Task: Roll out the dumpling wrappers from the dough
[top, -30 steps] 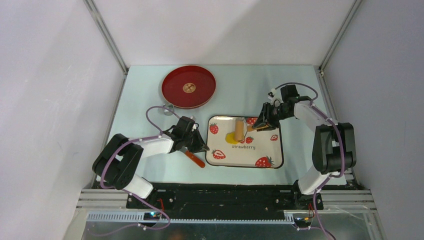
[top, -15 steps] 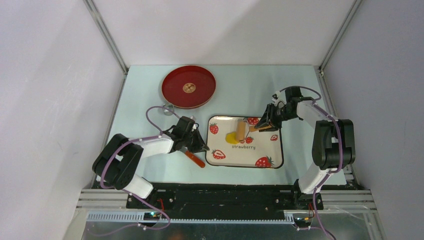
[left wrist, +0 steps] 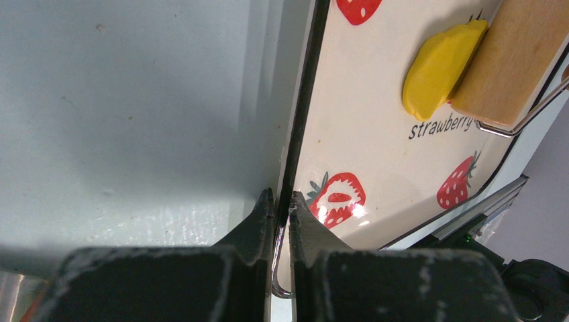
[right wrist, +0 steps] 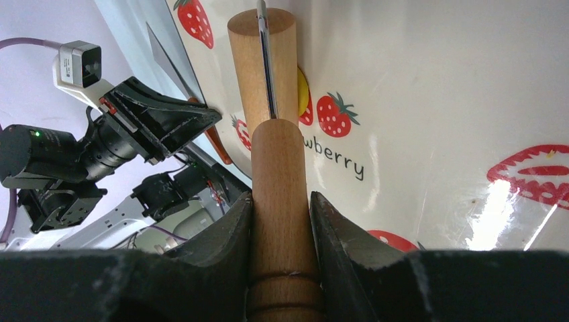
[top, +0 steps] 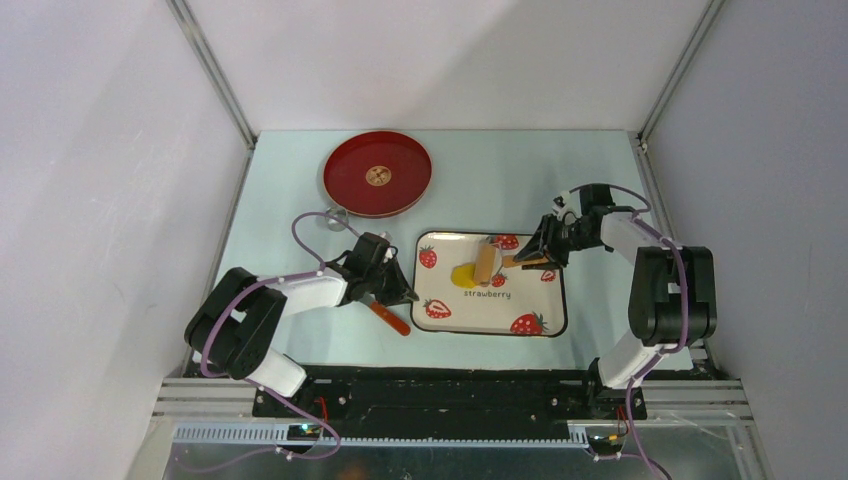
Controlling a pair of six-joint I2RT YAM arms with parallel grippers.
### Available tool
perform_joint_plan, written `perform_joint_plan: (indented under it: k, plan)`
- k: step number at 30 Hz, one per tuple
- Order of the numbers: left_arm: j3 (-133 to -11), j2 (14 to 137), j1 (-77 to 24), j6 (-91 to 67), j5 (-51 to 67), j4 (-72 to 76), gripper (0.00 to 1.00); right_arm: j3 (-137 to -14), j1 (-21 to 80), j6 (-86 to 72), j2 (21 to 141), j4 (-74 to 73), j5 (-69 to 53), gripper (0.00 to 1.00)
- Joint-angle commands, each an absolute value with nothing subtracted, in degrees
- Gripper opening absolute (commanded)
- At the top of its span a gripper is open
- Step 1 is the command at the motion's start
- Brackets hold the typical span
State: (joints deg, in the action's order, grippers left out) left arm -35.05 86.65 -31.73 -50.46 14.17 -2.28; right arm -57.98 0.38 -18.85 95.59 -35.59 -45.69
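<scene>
Dough [top: 463, 274], yellow lump, on strawberry tray [top: 520, 305], touching left side of wooden roller [top: 485, 263]. Right gripper [right wrist: 278, 201] clamped partway shut on roller's handle (wood filling the gap between the jaws). Left gripper [left wrist: 282, 201] pinched nearly shut on tray's left rim. Orange-handled tool [top: 392, 319] lying just beside left gripper. Red plate [top: 378, 175] beyond, well apart.

- Dough [left wrist: 439, 67]: far side hidden under the roller [left wrist: 516, 60], ahead of the left tool [left wrist: 282, 201].
- Tray [left wrist: 376, 154]: far corners cut by frame edges.
- Roller handle: butt cut off at frame bottom, within right tool [right wrist: 280, 201].
- Orange-handled item [top: 392, 320]: head hidden beneath left tool.
</scene>
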Motion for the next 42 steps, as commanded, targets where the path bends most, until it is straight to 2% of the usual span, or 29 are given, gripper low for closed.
perform_joint_plan:
  k: [1,20,29,35,42]
  plan:
    - [-33.9,88.7,-30.8,-49.4,7.7,-8.2,0.0,-54.0,0.5,-16.7,95.1,-41.0,-31.4,0.0]
    - [-34.0,89.0,-30.8,-48.9,8.0,-8.0,0.0,-48.1,-3.7,-18.3,90.8,-40.0,-31.1,0.0]
    - [-33.8,89.1,-30.7,-48.7,8.2,-7.7,0.0,-56.6,-2.7,-19.1,81.6,-48.3,-30.1,0.0]
    - [-33.7,89.1,-30.6,-48.6,8.3,-7.6,0.0,-63.9,3.7,-17.0,79.4,-49.9,-30.7,0.0]
    - [-33.5,89.1,-30.5,-48.6,8.5,-7.1,0.0,-72.4,14.1,-6.7,77.2,-50.1,-16.8,0.0]
